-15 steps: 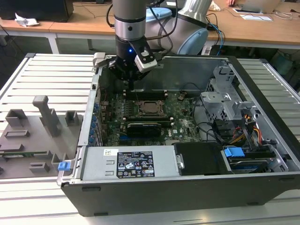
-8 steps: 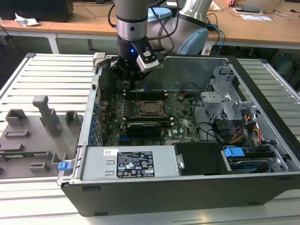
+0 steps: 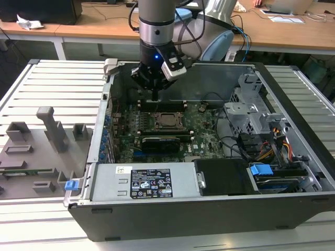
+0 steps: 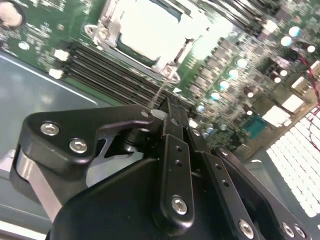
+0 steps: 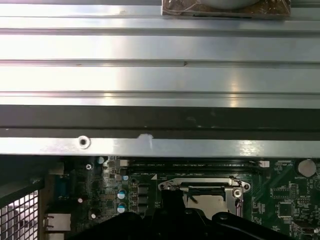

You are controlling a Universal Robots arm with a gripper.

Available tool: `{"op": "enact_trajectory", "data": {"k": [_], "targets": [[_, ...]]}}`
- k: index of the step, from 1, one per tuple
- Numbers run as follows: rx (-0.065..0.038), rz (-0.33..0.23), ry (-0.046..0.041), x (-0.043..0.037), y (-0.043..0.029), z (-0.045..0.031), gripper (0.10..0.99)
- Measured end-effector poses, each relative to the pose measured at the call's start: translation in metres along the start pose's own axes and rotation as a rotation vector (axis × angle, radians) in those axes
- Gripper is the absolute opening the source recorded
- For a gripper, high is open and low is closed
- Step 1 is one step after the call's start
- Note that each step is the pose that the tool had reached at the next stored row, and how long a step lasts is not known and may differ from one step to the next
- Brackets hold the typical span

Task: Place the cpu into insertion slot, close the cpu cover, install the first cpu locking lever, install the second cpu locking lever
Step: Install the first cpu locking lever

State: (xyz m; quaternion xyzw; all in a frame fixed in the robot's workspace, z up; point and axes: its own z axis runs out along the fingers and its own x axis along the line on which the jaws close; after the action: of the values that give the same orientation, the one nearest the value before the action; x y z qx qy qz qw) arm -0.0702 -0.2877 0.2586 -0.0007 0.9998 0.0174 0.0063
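Gripper (image 3: 155, 95) above the circuit board (image 3: 201, 128), fingers (image 4: 172, 120) pressed together with nothing between, hovering just beside the slot (image 3: 168, 120), chip (image 4: 150, 27) seated in the slot, cover (image 4: 111, 20) closed over chip

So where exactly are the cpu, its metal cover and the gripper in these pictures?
cpu (image 4: 150, 30): second wrist view, on its pale metal top.
cpu cover (image 4: 172, 75): second wrist view, on the silver frame's corner tab.
gripper (image 3: 155, 97): exterior view, at the fingertips above the green board.
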Motion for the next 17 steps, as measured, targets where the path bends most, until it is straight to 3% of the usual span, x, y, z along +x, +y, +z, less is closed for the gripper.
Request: {"op": "enact_trajectory", "data": {"k": [3,5,6,9,10,17], "targets": [[0.000,0.000,0.0000,-0.0150,0.0001,0.0006,0.106],[0.000,0.000,0.0000,-0.0199,0.0001,0.0009,0.106],[-0.001,0.000,-0.0002,-0.0206,0.0000,0.0010,0.106],[-0.023,0.000,0.0000,-0.0211,0.0000,0.0015,0.106],[-0.026,0.000,-0.0003,-0.0213,0.0001,0.0026,0.106],[-0.027,-0.020,0.0009,-0.0216,-0.0001,0.0059,0.106]]}}
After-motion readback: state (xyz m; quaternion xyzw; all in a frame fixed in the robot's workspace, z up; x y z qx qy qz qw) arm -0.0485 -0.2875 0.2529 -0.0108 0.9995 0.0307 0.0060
